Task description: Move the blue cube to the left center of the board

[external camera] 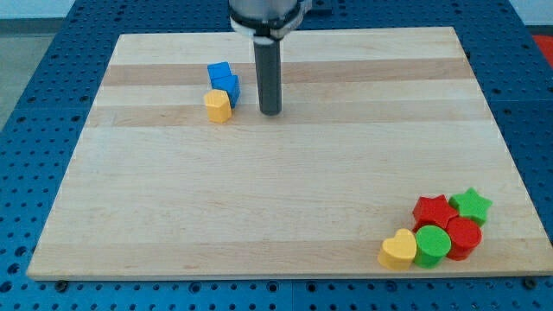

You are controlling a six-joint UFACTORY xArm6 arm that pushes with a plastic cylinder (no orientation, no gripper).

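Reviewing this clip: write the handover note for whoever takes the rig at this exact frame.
My tip sits on the board, just to the view's right of the blue cube, with a small gap between them.
A yellow block touches the blue triangular block at the cube's lower edge.
Five other blocks are clustered at the view's bottom right.
Done: tip positioned beside the cube.
Left: push the cube toward the view's left center; the yellow block may ride along.

My tip (pixel 270 112) rests on a wooden board (pixel 259 199), just right of a blue cube (pixel 223 80), with a blue triangular block between it and a yellow block (pixel 218 106). At the view's bottom right cluster a yellow heart (pixel 398 250), green cylinder (pixel 432 244), red cylinder (pixel 464 237), red star (pixel 434 211) and green star (pixel 472 205).
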